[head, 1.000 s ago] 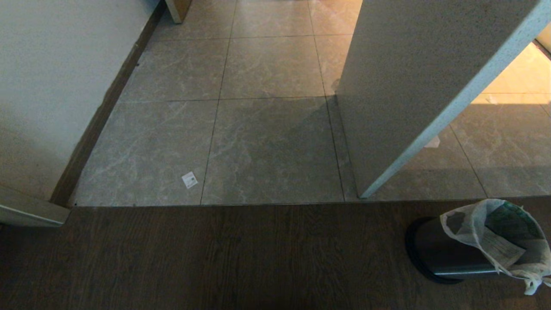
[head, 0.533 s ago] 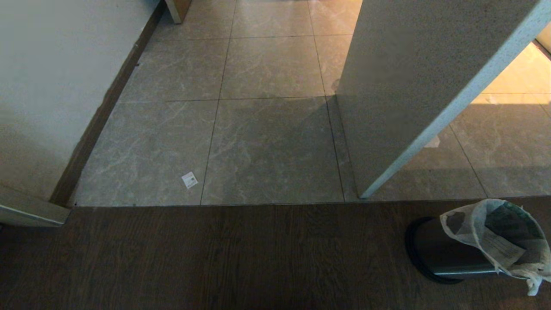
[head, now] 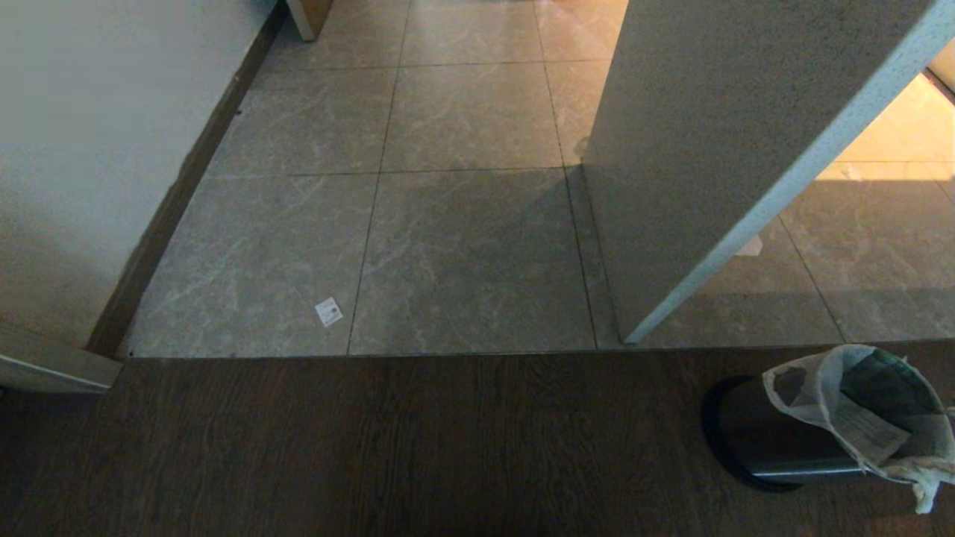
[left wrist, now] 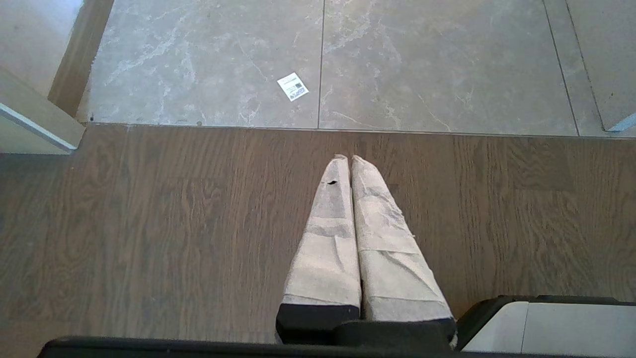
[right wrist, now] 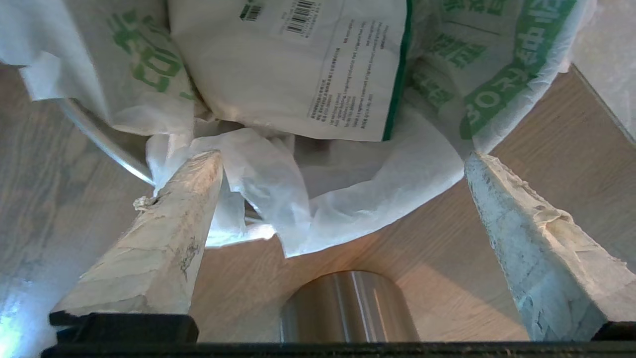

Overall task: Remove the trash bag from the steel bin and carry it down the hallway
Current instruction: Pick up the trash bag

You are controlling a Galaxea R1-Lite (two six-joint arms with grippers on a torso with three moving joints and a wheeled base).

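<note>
The steel bin (head: 776,440) stands on dark wood floor at the lower right of the head view. The trash bag (head: 858,403), thin white plastic with green print and a paper slip, lines it and drapes over the rim. In the right wrist view my right gripper (right wrist: 342,155) is open just above the bag (right wrist: 437,169). One of its fingers (right wrist: 169,219) is against a crumpled loop handle, the other is beside the bag's draped edge, and nothing is gripped. My left gripper (left wrist: 350,158) is shut and empty over the wood floor. The hallway (head: 462,246) of grey tiles lies ahead.
A white wall with dark baseboard (head: 171,216) runs along the left. A pale speckled slab (head: 709,149) stands on the tiles just beyond the bin. A small white label (head: 328,311) lies on the tiles near the wood edge.
The bag's loose handle at the bin's right side has sagged slightly. Everything else in the head view has stayed put.
</note>
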